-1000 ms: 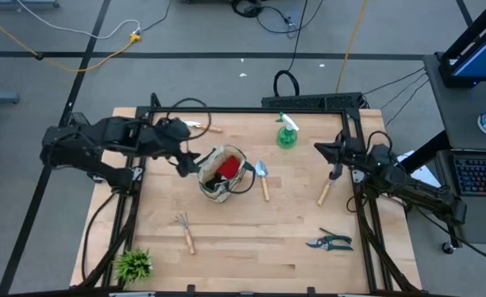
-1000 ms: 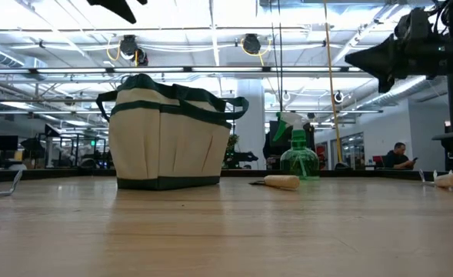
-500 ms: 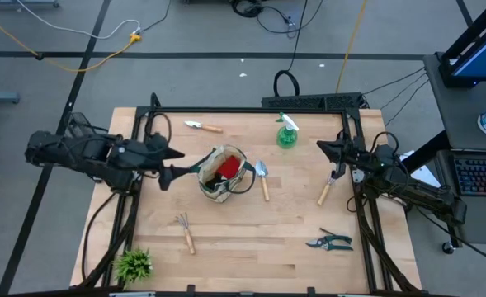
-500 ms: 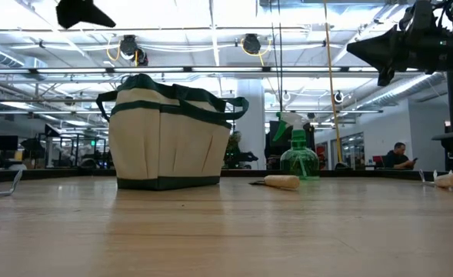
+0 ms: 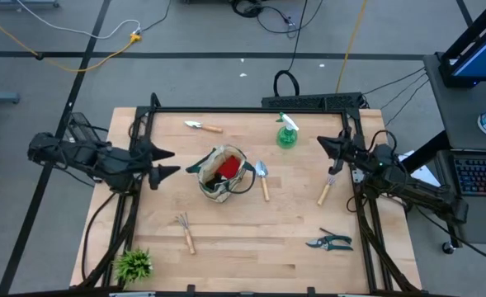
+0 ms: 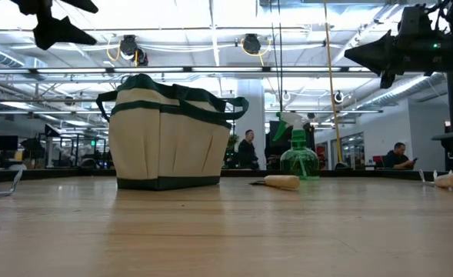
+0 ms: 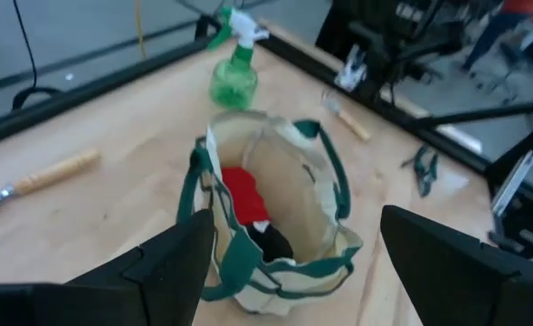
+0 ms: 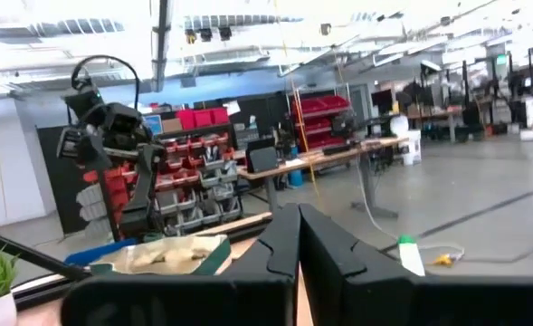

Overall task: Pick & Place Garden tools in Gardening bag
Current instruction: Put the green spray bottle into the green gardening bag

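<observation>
Left gripper (image 5: 167, 162) is held wide apart, empty, beside the beige green-trimmed canvas bag (image 5: 220, 174); red glove (image 7: 246, 197) is seen inside. Right gripper (image 5: 323, 142) is closed, empty.

Beige bag (image 5: 220, 176) with dark green trim, red-and-black glove (image 7: 248, 204), green spray bottle (image 5: 286, 132)

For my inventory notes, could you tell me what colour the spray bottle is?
The spray bottle is green, clearest in the left wrist view.

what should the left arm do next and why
Probably swing the open left tool toward the trowel at the table's far edge: it holds nothing, the gardening bag already has the glove, and that trowel looks nearest.
</observation>
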`<state>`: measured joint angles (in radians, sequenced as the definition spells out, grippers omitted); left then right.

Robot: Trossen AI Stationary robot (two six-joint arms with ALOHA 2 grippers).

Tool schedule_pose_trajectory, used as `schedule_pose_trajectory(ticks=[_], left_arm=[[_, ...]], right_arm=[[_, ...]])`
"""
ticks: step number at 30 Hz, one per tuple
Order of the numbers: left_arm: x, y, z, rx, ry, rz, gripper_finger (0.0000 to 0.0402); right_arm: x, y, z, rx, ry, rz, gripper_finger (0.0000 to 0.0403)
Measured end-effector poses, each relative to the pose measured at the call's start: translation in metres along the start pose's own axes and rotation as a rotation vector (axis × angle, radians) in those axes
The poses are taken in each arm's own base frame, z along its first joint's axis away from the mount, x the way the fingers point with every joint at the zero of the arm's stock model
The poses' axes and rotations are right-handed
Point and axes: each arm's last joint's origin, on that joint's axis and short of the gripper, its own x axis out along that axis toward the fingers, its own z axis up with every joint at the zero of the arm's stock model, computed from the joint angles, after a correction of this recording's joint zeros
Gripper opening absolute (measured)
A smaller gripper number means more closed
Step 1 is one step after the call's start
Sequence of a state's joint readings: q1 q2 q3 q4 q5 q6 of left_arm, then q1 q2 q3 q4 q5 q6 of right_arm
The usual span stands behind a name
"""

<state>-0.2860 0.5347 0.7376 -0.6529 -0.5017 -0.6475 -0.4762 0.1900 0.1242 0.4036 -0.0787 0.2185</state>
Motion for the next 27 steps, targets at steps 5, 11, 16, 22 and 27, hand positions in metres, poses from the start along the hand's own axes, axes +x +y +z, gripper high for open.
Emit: schedule_pose_trajectory(ticks=[5, 11, 16, 22, 27], left_arm=[[-0.014, 0.010, -0.001, 0.020, -0.060, -0.029, 0.0324], [-0.027, 0.022, -0.003, 0.039, -0.137, -0.024, 0.0324], [-0.031, 0.030, -0.009, 0.032, -0.158, -0.028, 0.0324], [-0.027, 0.036, -0.020, 0.024, -0.153, -0.025, 0.0324], [-0.025, 0.039, -0.027, 0.023, -0.153, -0.025, 0.0324]], right_arm=[[0.009, -0.002, -0.005, 0.011, 0.029, -0.013, 0.0000], [0.022, -0.004, -0.008, 0.011, 0.029, -0.033, 0.0000], [0.043, -0.003, 0.003, 0.011, 0.080, -0.032, 0.0000], [0.077, 0.000, 0.022, -0.018, 0.191, -0.006, 0.0000], [0.102, 0.001, 0.032, -0.030, 0.275, 0.007, 0.0000]])
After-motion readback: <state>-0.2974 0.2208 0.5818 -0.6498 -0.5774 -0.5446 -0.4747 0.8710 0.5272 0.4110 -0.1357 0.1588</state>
